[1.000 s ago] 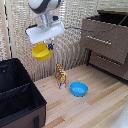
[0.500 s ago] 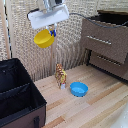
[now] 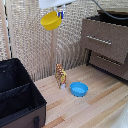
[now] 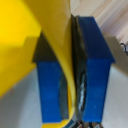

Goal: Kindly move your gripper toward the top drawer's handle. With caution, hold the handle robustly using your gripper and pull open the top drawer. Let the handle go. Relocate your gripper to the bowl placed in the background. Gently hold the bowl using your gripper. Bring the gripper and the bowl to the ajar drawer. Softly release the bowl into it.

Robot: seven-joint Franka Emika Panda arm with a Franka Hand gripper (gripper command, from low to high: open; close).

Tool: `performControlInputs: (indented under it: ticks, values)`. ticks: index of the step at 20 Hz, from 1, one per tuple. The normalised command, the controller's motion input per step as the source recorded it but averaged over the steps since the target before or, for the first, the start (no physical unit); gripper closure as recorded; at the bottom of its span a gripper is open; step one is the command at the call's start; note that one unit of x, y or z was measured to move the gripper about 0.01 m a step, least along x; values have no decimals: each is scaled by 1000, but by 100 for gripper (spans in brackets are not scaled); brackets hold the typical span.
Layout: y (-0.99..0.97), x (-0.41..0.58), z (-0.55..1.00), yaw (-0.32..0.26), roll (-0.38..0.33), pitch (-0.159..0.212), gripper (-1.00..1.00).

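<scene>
White pincer (image 3: 60,13) with blue fingertips (image 4: 92,70) clamps rim of small round yellow plastic bowl (image 3: 50,21), high above wooden tabletop (image 3: 95,107).

Bowl (image 3: 50,21): yellow plastic, smooth, slight sheen; in the wrist view its thin rim (image 4: 60,30) looks glossy between the tool's pads. Tool (image 3: 60,14): white hard shell, blue finger blocks (image 4: 95,70) matt, dark rubbery pad faces. Top drawer (image 3: 102,39): brown speckled, fabric-like front, matt. Handle (image 3: 99,40): thin silver metal bar, shiny. Blue bowl (image 3: 78,89): smooth plastic, mild gloss. Bench (image 3: 100,107): light wood planks, visible grain, satin. Black bin (image 3: 17,97) at 8 o'clock: matt, fabric-like. Backdrop (image 3: 30,35): pale woven, rough texture. Small giraffe figure (image 3: 60,76): material unclear.
</scene>
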Motion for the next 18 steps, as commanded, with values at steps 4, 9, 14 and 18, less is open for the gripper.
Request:
performControlInputs:
  ticks: [4,9,14,18]
  values:
    - [-644,336,773,-73,72,-50,100]
    - [-799,272,735,-33,105,-75,100]
    - [-797,83,660,-48,108,-86,100]
    - [-947,0,486,-3,118,-85,100]
